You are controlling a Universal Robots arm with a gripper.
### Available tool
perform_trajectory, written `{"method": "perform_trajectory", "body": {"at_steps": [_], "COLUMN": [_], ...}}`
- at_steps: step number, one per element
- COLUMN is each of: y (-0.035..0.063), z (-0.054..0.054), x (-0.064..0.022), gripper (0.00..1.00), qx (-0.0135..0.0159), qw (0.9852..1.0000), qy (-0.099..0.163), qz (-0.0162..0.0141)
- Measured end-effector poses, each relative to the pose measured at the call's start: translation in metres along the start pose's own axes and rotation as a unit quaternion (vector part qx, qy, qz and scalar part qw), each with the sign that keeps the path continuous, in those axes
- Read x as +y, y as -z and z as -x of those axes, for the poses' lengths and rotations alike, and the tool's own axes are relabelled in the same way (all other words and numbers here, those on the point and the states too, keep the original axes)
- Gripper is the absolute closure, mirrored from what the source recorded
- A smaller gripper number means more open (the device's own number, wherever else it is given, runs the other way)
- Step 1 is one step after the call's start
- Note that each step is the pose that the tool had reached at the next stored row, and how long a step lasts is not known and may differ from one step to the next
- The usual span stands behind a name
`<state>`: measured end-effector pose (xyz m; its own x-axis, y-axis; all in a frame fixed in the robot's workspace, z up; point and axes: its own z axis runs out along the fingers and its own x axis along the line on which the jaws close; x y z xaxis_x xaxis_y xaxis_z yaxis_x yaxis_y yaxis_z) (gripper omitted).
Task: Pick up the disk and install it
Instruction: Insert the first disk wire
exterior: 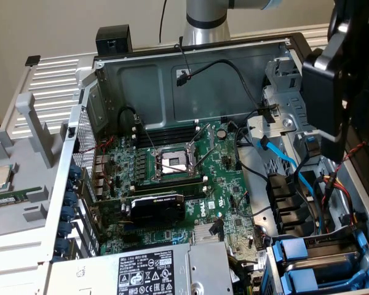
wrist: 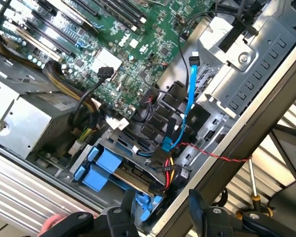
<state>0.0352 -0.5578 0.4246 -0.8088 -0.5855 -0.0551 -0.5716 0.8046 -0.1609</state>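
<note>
PC case [exterior: 190, 80] open, near corner cut off by frame edge. PSU [exterior: 154, 270] partly out of shot. Gripper [wrist: 160, 215] above case corner, fingers spread wide, nothing btwn them. Disk [wrist: 133, 177] sat low in that corner near PSU, blue frame showing, label hidden. Cables [wrist: 187, 103] crowded alongside; little free room.

Plain beige wall [exterior: 55, 24] at the back. Light grey ribbed table [exterior: 52, 77] on the exterior view's left, slats running parallel to the wall. A grey plastic stand [exterior: 35, 120] sits upright on it, with a small black box [exterior: 113, 40] near the wall. A black cable [exterior: 163, 18] runs down in front of the wall. In the wrist view, a screwdriver [wrist: 253, 182] lies on the table slats. Soft, even indoor light.
</note>
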Motion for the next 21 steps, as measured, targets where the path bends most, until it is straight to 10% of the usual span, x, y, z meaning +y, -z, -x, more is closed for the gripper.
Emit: {"method": "perform_trajectory", "body": {"at_steps": [17, 21], "y": [-0.013, -0.0149], "z": [-0.038, -0.038], "x": [-0.0442, -0.044], "gripper": [0.45, 0.45], "qx": [0.0024, -0.0023], "qw": [0.9999, 0.999], "qy": [0.01, 0.044], "qz": [0.0055, 0.0083]}}
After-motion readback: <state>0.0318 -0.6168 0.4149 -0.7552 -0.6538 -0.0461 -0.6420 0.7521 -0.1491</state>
